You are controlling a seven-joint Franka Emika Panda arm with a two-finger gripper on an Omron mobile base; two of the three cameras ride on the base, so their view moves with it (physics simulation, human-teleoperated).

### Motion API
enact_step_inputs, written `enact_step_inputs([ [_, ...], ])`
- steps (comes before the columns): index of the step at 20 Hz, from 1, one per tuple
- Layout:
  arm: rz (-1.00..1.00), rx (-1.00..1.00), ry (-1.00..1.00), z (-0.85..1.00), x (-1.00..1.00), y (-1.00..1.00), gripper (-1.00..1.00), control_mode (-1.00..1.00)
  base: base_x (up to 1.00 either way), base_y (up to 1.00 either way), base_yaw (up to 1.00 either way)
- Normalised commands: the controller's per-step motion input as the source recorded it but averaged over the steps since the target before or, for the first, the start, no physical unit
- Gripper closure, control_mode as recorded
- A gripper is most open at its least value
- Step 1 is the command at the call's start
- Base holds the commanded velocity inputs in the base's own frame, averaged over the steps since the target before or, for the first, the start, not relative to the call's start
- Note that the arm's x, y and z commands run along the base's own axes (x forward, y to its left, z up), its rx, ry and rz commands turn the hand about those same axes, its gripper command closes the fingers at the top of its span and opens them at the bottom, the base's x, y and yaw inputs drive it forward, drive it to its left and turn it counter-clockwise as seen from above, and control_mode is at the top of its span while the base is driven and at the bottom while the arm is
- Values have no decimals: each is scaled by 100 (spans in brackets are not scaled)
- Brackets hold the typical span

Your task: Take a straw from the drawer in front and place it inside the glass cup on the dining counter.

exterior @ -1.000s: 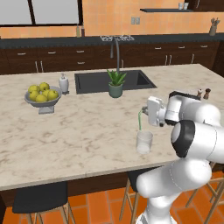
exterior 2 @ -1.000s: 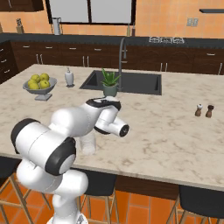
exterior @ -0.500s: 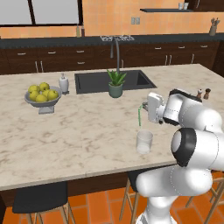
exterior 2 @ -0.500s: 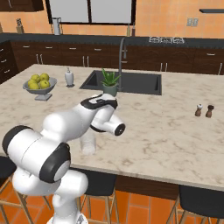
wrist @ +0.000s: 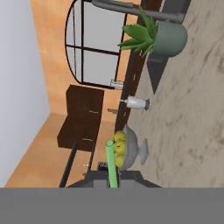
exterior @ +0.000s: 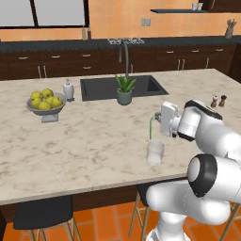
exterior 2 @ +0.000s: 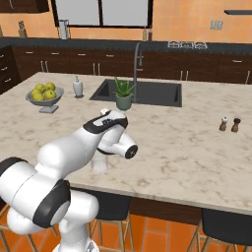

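The glass cup [exterior: 155, 152] stood on the dining counter [exterior: 89, 141] close to that surface's near edge, with bare marble stretching away from the cup toward the fruit bowl [exterior: 44, 106] on its far left and toward the inset sink [exterior: 99, 87] and potted plant [exterior: 124, 90] behind it; the salt and pepper shakers [exterior: 218, 100] sat well apart from the cup on its right. The white arm rose from below the near edge, bent back over the counter, and carried its wrist roughly level, so the gripper [exterior: 157, 121] pointed sideways toward the fruit bowl and hung just above the cup, slightly to its right. The jaws were clenched on the straw [exterior: 151, 127], which hung nearly upright with its bent top beside the gripper and its lower end just over the cup's rim; whether the tip had entered the cup I could not tell. In the hand view the straw [wrist: 112, 162] ran out from between the finger tips toward the bowl. Against the frames a second earlier, the cup had not shifted, while the gripper and straw had moved a little to the cup's right and the forearm had drawn back.
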Motion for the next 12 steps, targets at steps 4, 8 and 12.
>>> enact_step_inputs([
  [4, 0, 0, 2, 0, -1, -13, 100, -100, 0, 0, 0],
  [8, 0, 2, 2, 0, -8, -20, 100, -100, 0, 0, 0],
  [12, 0, 2, 4, 0, -3, -9, 100, -100, 0, 0, 0],
])
